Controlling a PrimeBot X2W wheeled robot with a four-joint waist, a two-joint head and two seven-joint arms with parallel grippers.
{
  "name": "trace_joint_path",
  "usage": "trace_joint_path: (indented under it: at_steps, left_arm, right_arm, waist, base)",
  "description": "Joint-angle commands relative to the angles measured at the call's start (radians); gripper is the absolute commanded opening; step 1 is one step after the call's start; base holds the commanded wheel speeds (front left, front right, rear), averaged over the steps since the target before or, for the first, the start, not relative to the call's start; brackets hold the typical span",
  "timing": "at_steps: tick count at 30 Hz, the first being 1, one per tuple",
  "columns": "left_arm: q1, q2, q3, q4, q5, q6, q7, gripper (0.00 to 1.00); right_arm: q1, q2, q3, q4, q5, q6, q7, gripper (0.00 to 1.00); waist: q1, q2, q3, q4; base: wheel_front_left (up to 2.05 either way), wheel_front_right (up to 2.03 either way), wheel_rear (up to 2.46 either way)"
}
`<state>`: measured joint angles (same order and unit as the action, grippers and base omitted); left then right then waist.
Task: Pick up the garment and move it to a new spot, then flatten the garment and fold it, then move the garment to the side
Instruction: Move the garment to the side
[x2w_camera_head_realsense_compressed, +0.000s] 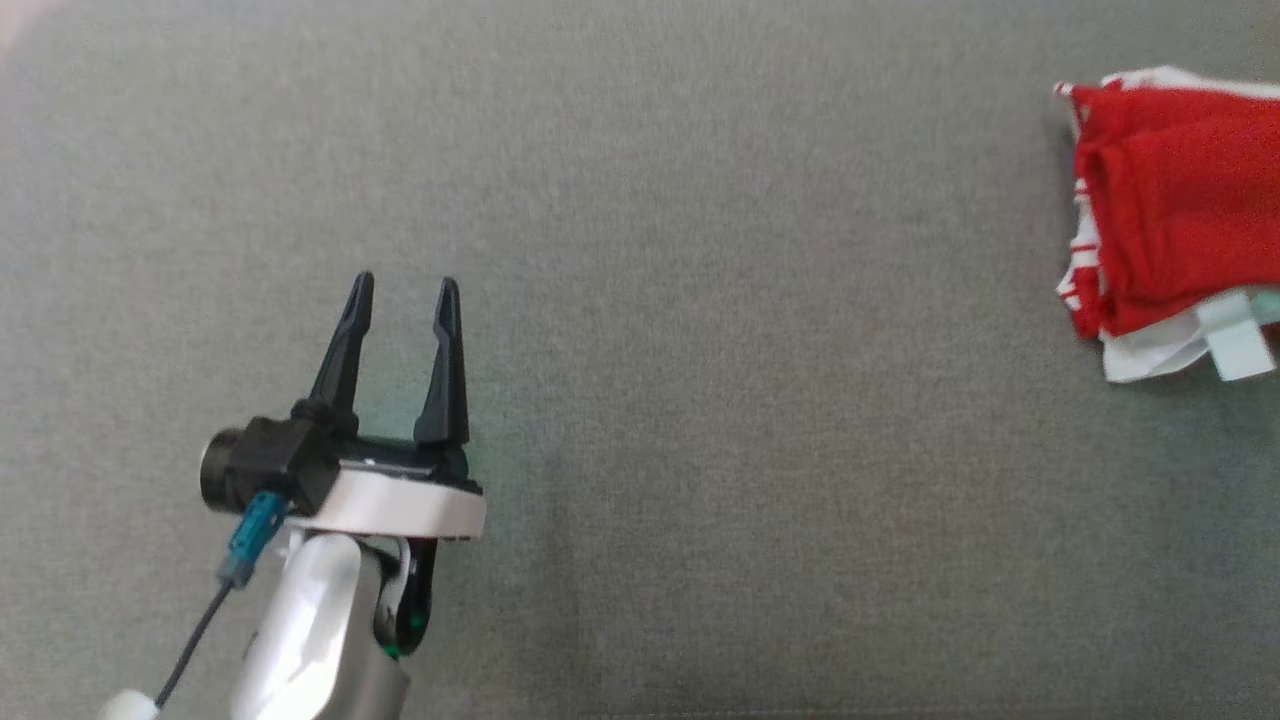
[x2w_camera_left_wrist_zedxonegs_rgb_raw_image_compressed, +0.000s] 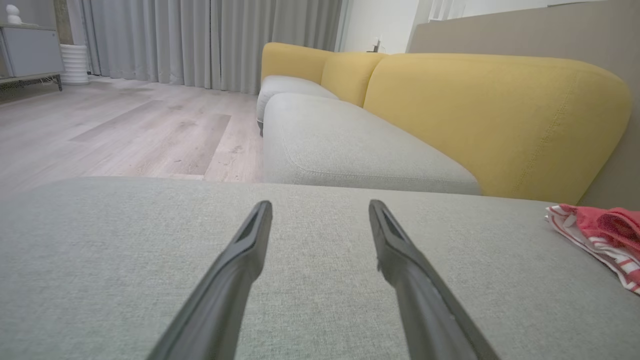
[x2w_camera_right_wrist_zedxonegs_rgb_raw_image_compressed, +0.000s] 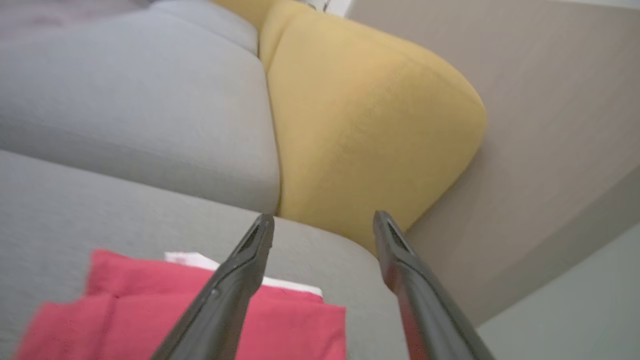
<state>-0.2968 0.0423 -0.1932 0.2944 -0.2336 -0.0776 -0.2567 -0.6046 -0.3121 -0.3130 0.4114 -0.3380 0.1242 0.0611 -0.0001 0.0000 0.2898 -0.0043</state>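
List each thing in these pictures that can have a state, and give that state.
garment: folded, lying on the grey cushion, not held.
left gripper: jaws open, empty.
right gripper: jaws open, empty.

The left gripper (x2w_camera_head_realsense_compressed: 405, 285) has long dark tapering fingers (x2w_camera_head_realsense_compressed: 345, 350), a white collar (x2w_camera_head_realsense_compressed: 400, 510) and silver forearm (x2w_camera_head_realsense_compressed: 310, 620); its black side camera (x2w_camera_head_realsense_compressed: 255, 465) carries a teal plug (x2w_camera_head_realsense_compressed: 252, 540) and dark cable (x2w_camera_head_realsense_compressed: 190, 645).

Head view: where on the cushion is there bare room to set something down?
The grey cushion is bare from the left tool across to the red garment, and above and left of the tool too. It is crowded at the far right edge, where the garment lies.
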Motion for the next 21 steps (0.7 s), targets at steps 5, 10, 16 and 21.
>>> trace_joint_path:
  at_steps: [5,10,16,21]
  left_arm:
    - [0.037,0.008,0.027,-0.034,-0.012,0.029,-0.005,1.0]
    - [0.067,0.008,0.023,-0.04,-0.008,0.046,-0.005,1.0]
    - [0.111,0.008,0.011,-0.047,-0.025,0.054,-0.005,1.0]
    - [0.146,0.008,0.006,-0.052,-0.042,0.057,-0.005,1.0]
  right_arm:
    - [0.045,0.109,0.099,-0.129,0.125,0.007,-0.112,1.0]
    - [0.13,0.19,0.168,-0.182,0.243,0.007,-0.196,1.0]
    - [0.294,0.256,0.225,-0.223,0.382,0.007,-0.276,1.0]
    - [0.424,0.261,0.276,-0.22,0.513,0.007,-0.315,1.0]
  waist:
    - [0.0001,0.0,-0.131,0.019]
    - [0.0001,0.0,-0.185,0.033]
    - [0.0001,0.0,-0.228,0.049]
    - [0.0001,0.0,-0.24,0.061]
  base:
    - [0.0,0.0,0.0]
    - [0.0,0.0,0.0]
    - [0.0,0.0,0.0]
    - [0.0,0.0,0.0]
